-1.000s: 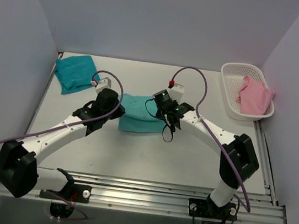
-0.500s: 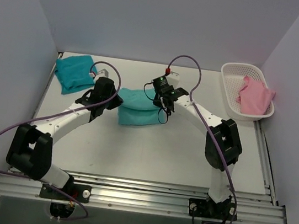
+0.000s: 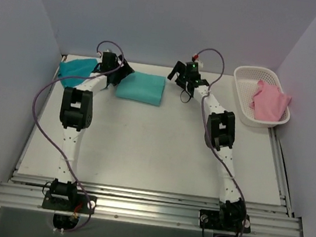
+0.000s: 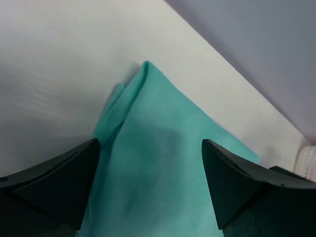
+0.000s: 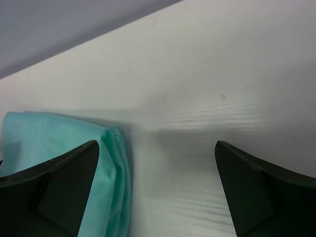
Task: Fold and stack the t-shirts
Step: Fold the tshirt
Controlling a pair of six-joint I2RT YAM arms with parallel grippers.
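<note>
Left gripper (image 3: 122, 69), fingers spread and holding nothing, sits at the far edge between the darker teal t-shirt (image 3: 72, 70) and the folded mint t-shirt (image 3: 142, 87). The mint t-shirt's long axis runs left to right. Right gripper (image 3: 180, 74), also spread, stands just right of it.

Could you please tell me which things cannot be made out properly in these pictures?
Teal-blue shirt: top view, its right side is hidden by the left arm.
Mint shirt: left wrist view, cut off by the bottom edge; right wrist view, by the left edge.
Pink cloth in the basket: top view, too small to identify.
</note>
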